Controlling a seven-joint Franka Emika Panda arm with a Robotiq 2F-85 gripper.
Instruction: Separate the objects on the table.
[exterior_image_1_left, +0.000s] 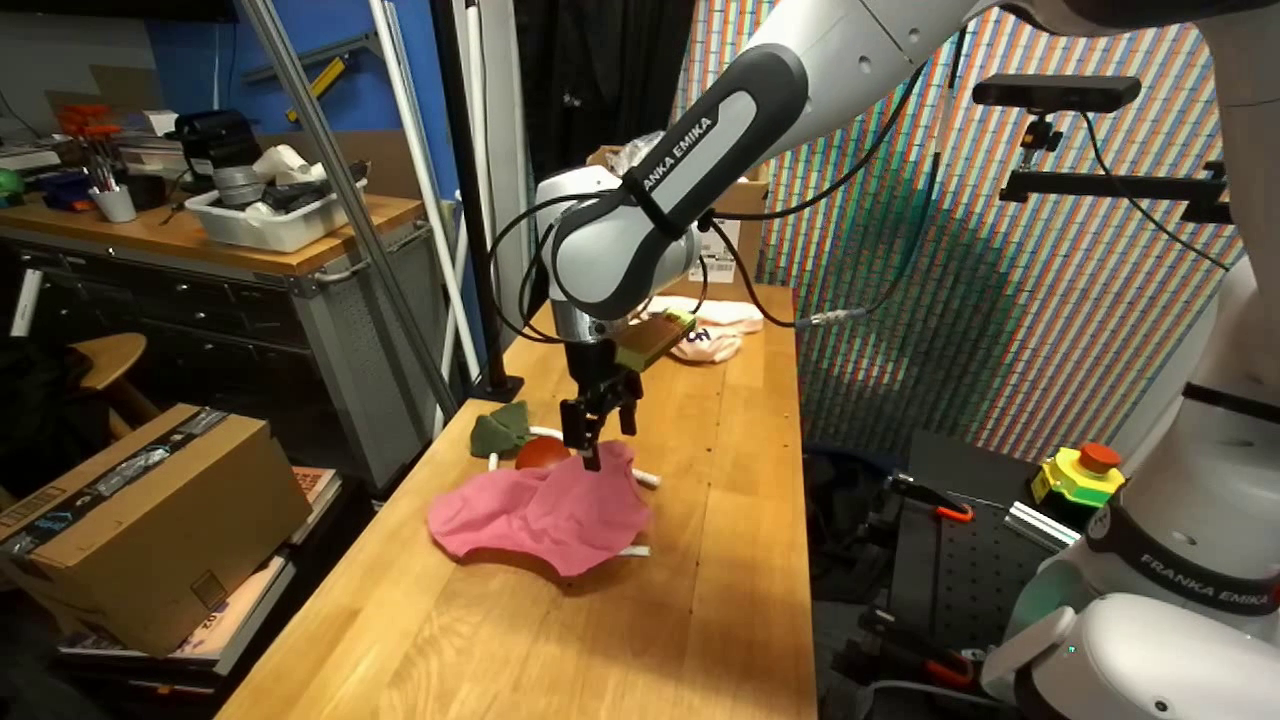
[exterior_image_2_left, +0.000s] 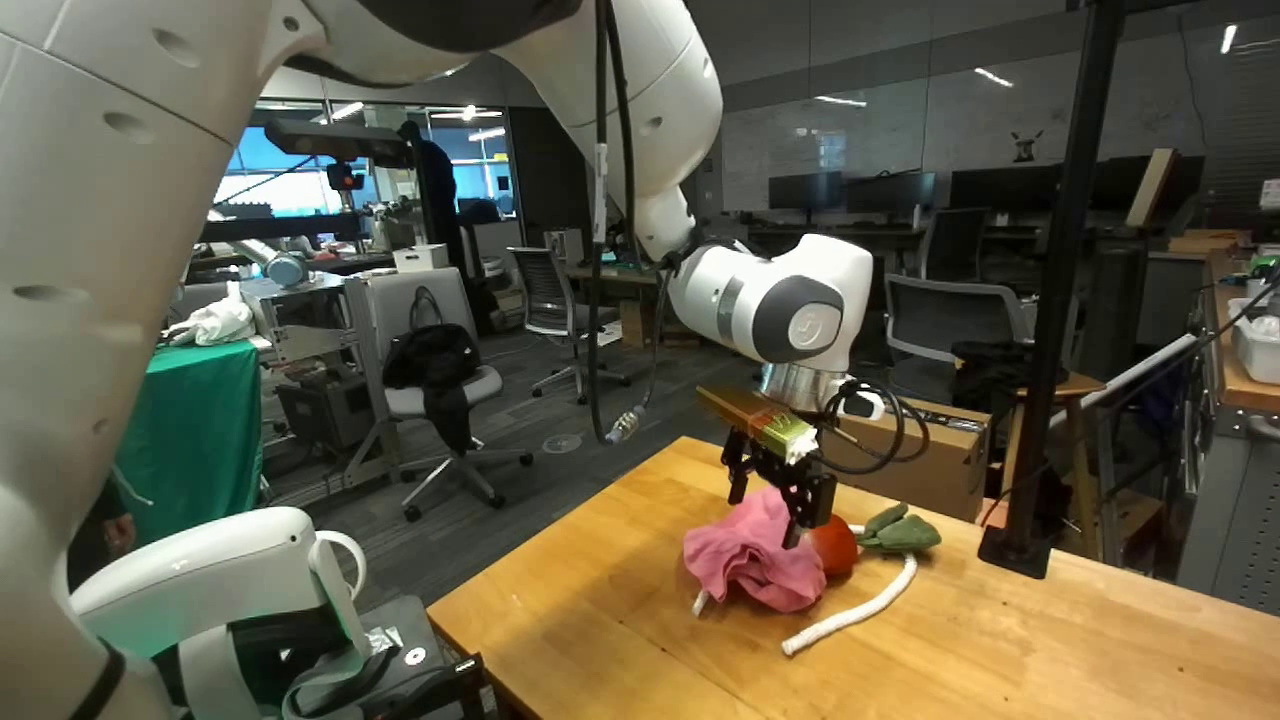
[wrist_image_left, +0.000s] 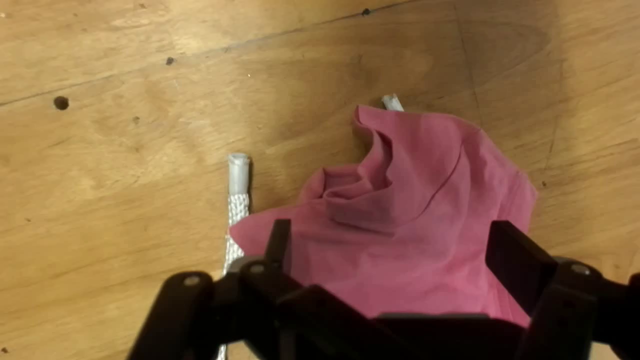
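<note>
Wrist view: we look down on the pink cloth (wrist_image_left: 420, 265), crumpled on the light-wood table (wrist_image_left: 150, 125), with the gripper (wrist_image_left: 398, 250) above it. Its black fingers (wrist_image_left: 517, 265) stand wide apart, released, toward opposite sides of the cloth; whether a fingertip brushes the fabric we cannot tell. On the left, a corner of the cloth overlaps a white cord (wrist_image_left: 238, 207); a white end (wrist_image_left: 393, 103) pokes out from the cloth's far edge.

In an exterior view we see the cloth just left of a round red item (exterior_image_2_left: 838, 547), with a green item (exterior_image_2_left: 903, 533) to the right of that. The cord curves along the near side of the red and green items, one end lying out on the wood.

In an exterior view we find a pale printed cloth (exterior_image_1_left: 735, 320) on the far part of the table, well apart from the pink one and partly hidden by the arm (exterior_image_1_left: 605, 260); behind it we see a cardboard box (exterior_image_1_left: 742, 245). A taped box (exterior_image_1_left: 200, 540) sits left of the table, and a greenish-gold block (exterior_image_1_left: 655, 338) is fixed above the fingers. In both exterior views a black post (exterior_image_2_left: 1053, 300) stands at the table's edge, near the green item.
</note>
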